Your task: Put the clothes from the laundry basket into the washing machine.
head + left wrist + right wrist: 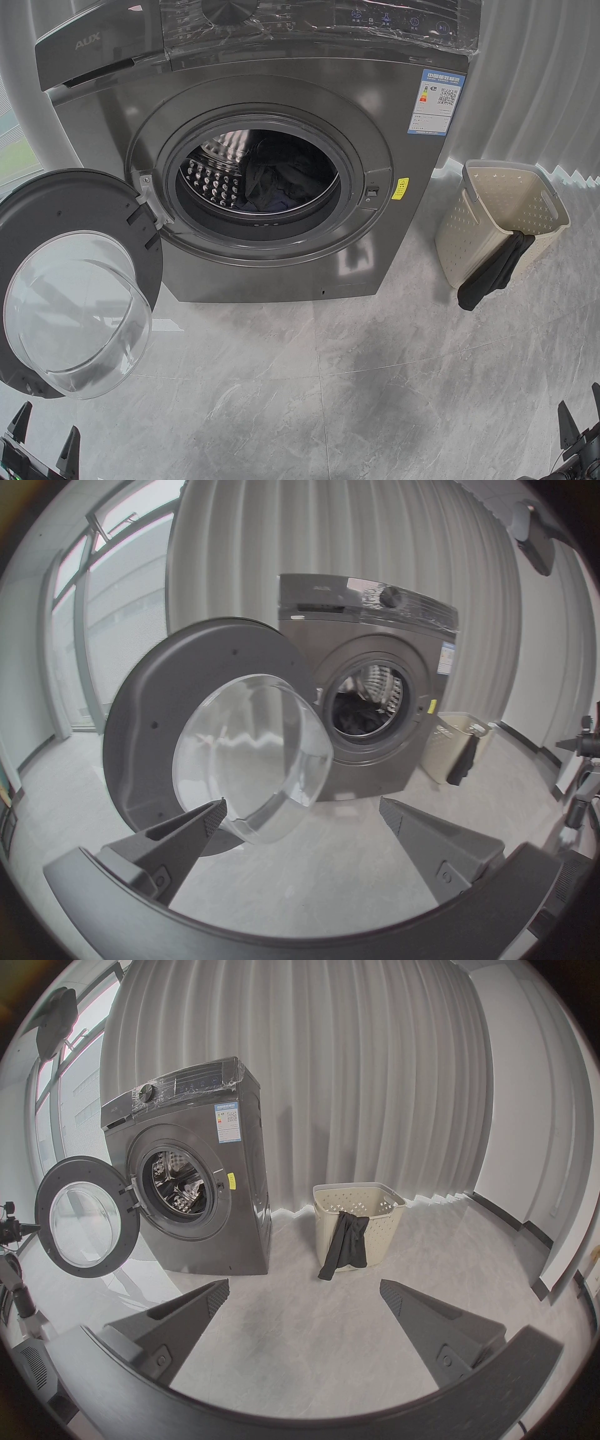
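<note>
A grey front-loading washing machine (262, 87) stands ahead with its round door (69, 281) swung open to the left. Dark clothes (281, 175) lie inside the drum. To the machine's right a cream laundry basket (500, 200) stands on the floor, and a black garment (494, 272) hangs over its front rim down to the floor. My left gripper (300, 827) is open and empty, low at the near left, in front of the door. Low at the near right, well back from the basket (359, 1207), my right gripper (303, 1307) is open with nothing in it.
Pale curtains (531, 75) hang behind the machine and the basket. Grey tiled floor (350, 387) lies bare between me and both. The open door juts out over the floor at the left, near my left gripper. A window (112, 605) is at the far left.
</note>
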`<state>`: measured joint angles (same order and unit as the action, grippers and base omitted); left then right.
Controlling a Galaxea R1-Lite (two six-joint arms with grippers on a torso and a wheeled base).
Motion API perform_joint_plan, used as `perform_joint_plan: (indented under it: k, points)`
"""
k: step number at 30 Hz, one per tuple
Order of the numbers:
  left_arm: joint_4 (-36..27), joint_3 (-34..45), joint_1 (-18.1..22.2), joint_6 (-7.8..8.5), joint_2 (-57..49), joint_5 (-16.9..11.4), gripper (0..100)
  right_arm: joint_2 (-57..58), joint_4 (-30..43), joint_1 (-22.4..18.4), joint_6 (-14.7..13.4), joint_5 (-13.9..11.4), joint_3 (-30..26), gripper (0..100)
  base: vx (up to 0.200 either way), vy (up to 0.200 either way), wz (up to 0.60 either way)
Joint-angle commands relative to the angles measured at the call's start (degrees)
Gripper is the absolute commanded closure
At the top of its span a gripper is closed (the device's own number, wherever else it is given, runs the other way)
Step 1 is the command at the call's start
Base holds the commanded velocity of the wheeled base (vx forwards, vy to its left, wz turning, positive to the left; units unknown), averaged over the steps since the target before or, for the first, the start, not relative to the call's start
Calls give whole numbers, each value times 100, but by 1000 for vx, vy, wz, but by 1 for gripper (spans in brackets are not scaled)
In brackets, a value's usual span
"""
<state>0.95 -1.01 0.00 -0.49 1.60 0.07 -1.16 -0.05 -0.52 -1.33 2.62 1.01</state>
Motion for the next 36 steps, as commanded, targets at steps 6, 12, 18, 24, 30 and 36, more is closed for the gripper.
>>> perform_joint_plan:
  k: [6,12,18,24,30,36]
  points:
    - [-121,101,-18,40,-160,-25,0,116,-13,-18,10,2,-101,0,0,-133,0]
    - [-121,101,-26,5,-160,-16,0,116,-4,-18,10,2,-101,0,0,-200,0]
    - [-113,101,-26,14,-160,-16,0,116,-13,-18,10,2,-101,0,0,-200,0]
    - [-121,101,-26,14,-160,-16,0,116,-4,-18,10,2,-101,0,0,-200,0]
    - [-113,101,-26,5,-160,-16,0,116,-4,-18,10,2,-101,0,0,-200,0]
    - [-113,101,-26,-39,-160,-16,0,116,-4,-18,10,2,-101,0,0,-200,0]
